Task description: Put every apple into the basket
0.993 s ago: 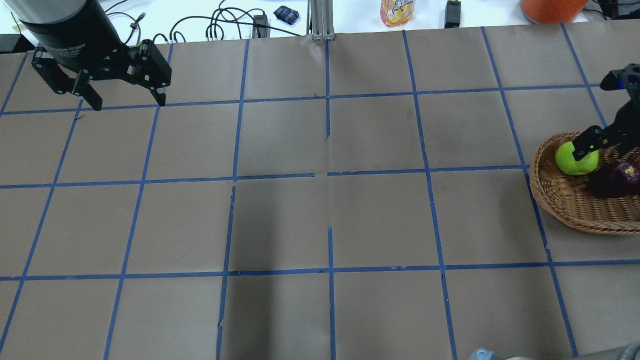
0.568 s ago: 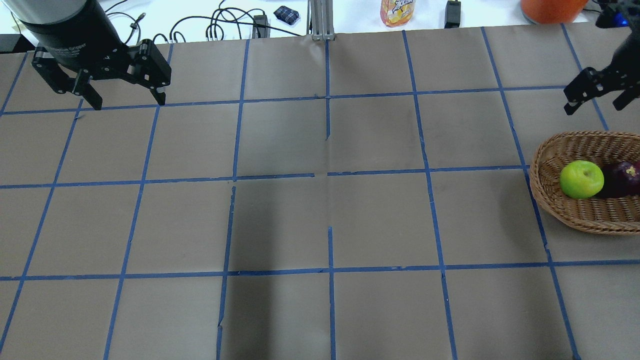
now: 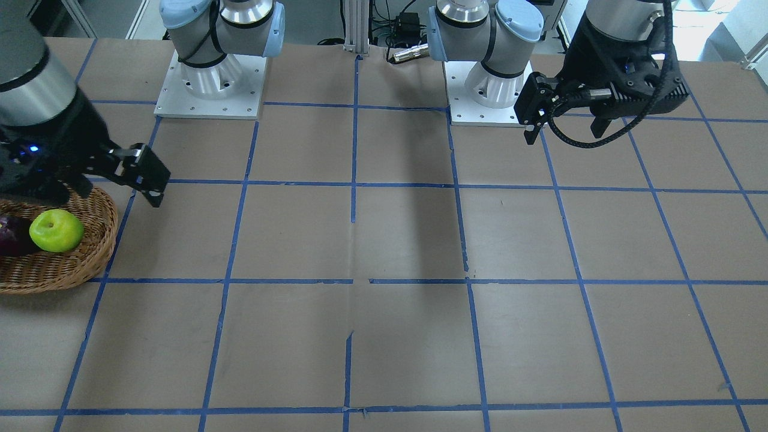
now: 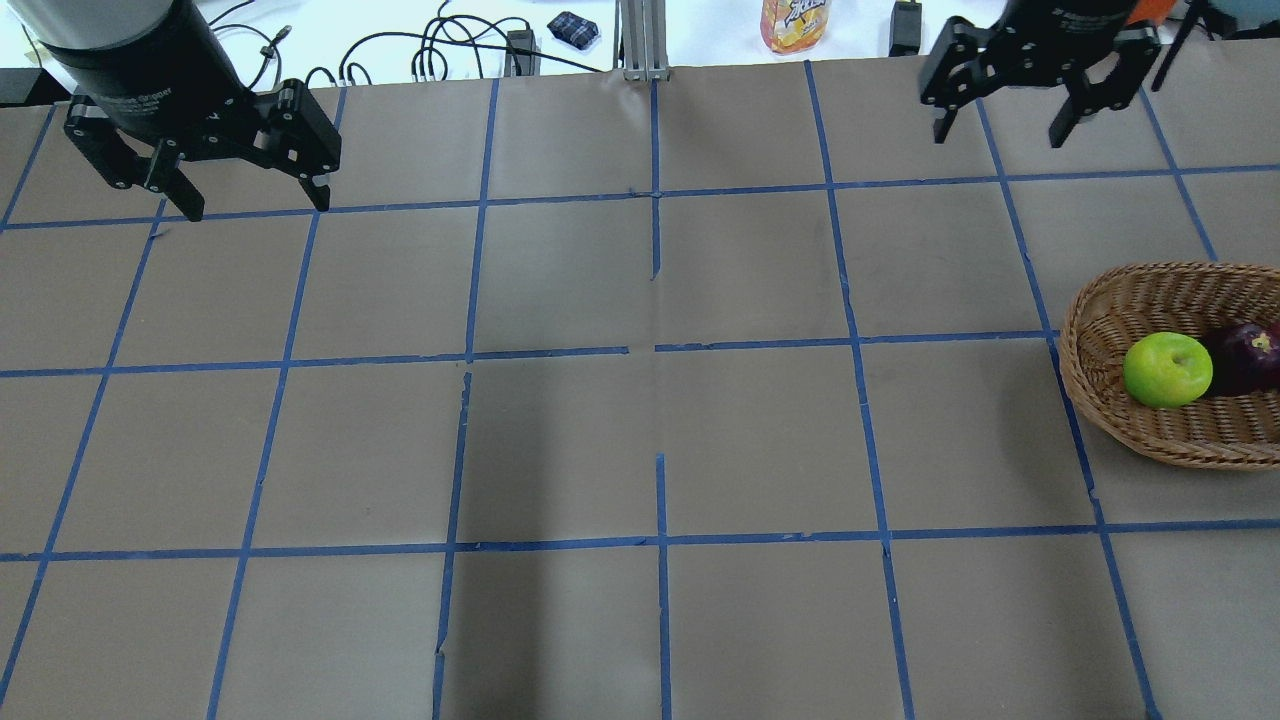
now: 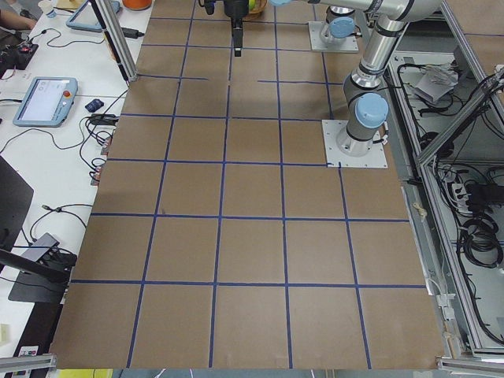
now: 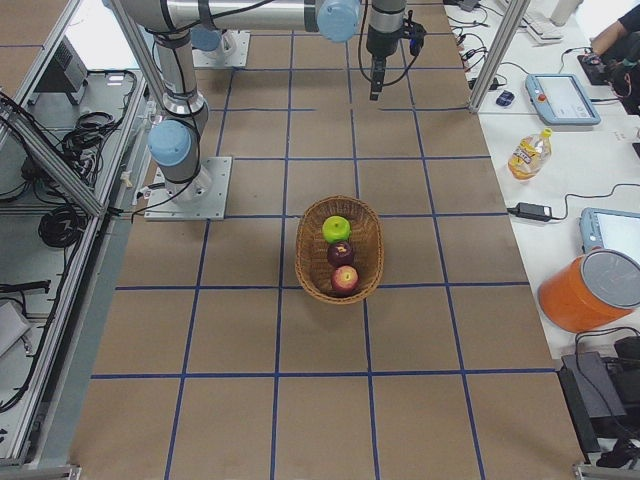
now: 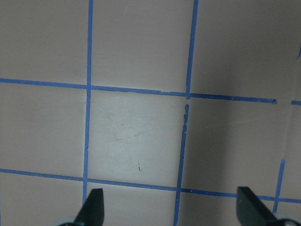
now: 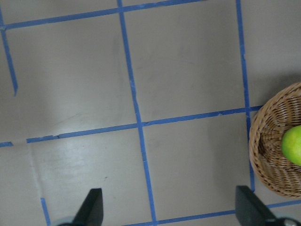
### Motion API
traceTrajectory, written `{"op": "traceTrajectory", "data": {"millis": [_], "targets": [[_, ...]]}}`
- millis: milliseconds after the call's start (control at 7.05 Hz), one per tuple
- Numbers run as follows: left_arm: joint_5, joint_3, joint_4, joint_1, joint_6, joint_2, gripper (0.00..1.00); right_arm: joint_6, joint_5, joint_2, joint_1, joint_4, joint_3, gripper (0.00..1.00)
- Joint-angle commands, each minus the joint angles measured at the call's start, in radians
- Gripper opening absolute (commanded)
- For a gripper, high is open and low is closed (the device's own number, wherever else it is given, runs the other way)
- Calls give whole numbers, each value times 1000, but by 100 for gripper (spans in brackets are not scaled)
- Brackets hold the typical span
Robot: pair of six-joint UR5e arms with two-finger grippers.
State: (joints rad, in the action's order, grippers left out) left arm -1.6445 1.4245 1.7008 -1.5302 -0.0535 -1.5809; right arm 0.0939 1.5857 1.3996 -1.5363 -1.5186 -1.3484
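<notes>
The wicker basket sits on the right part of the table. In it lie the lime green apple and the dark purple apple. The exterior right view shows the basket holding all three in a row: green, purple and red. My right gripper is open and empty, raised over the far edge of the table, left of and beyond the basket. Its wrist view shows the basket and green apple at its right edge. My left gripper is open and empty at the far left.
Beyond the table's far edge are a juice bottle, cables and an orange bucket. A tablet lies on the side bench. The brown paper carries a blue tape grid.
My right gripper was down at the green apple in the basket; it has lifted away empty, towards the far edge and leftward. The green apple has settled beside the purple one. The left arm stayed still.
</notes>
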Motion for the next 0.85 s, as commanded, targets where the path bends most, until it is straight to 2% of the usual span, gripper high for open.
{"op": "traceTrajectory", "data": {"millis": [0,709], "targets": [[2,-1,-21,-1,-3,-8,100,56,-24,-8,-86,-11,5,100],[3,1,-26,-2,-3,-13,100,43,-30,-10,-102,-25,-5,100]]}}
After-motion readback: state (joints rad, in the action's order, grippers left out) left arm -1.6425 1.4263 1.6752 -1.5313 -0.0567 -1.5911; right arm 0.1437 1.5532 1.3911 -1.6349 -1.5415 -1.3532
